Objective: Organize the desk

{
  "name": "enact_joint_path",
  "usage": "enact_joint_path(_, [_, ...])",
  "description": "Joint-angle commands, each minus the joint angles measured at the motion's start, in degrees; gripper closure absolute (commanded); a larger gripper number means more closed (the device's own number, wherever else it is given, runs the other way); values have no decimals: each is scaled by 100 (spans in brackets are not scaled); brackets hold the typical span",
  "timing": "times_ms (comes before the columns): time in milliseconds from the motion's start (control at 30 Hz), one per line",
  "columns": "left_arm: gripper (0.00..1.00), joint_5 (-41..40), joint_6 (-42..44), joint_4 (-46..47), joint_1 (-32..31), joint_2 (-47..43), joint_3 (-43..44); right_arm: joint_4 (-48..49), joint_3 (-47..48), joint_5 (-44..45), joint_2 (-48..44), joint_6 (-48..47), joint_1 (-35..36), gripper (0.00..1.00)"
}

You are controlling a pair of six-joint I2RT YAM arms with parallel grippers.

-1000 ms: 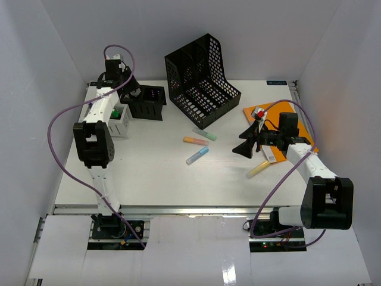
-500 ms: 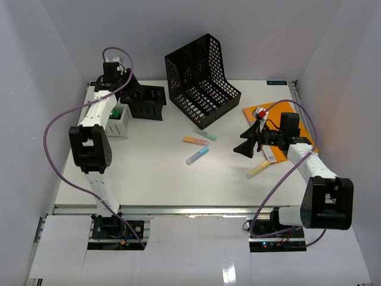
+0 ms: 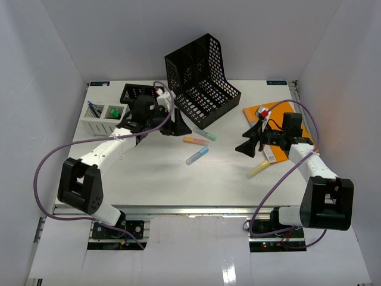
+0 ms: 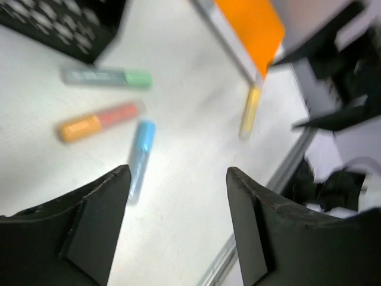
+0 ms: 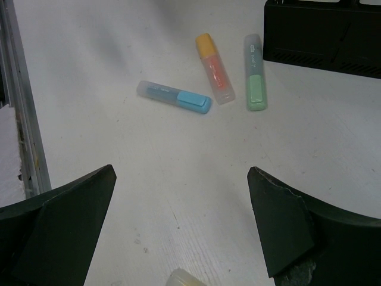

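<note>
White-walled booth; the desk (image 3: 149, 179) fills its floor, tidying unfinished.
Four highlighters lie loose mid-desk: green (image 3: 204, 134), orange (image 3: 195, 141), blue (image 3: 197, 156), yellow (image 3: 258, 168). Both spread and empty, left gripper (image 3: 183, 128) and right gripper (image 3: 243, 143) hover near them. The folder (image 3: 305, 122) lies outside the rack (image 3: 202, 80).

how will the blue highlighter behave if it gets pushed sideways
The blue highlighter looks like a small hard plastic barrel, so probably light and stiff. It lies flat on the smooth white desk, so it should slide easily. Its long narrow shape suggests an off-centre push would spin it, and it may roll.
</note>
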Motion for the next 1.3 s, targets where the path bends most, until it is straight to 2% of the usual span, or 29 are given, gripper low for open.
enact_joint_path(0, [19, -244, 977, -148, -651, 238, -378, 75, -70, -33, -149, -98, -70, 2])
enact_joint_path(200, [19, -1272, 1755, -878, -1299, 1363, 555, 74, -70, -26, -133, -107, -147, 2])
enact_joint_path(433, [19, -2009, 2354, -1633, -1595, 2384, 1593, 76, -70, -32, -106, -116, -191, 2])
enact_joint_path(733, [22, -2422, 2466, -1920, -1826, 2878, 2058, 74, -61, -43, -53, -125, -191, 2])
enact_joint_path(1267, [39, -3024, 2537, -2515, -2087, 3428, 2767, 66, -53, -61, -1, -116, -191, 2])
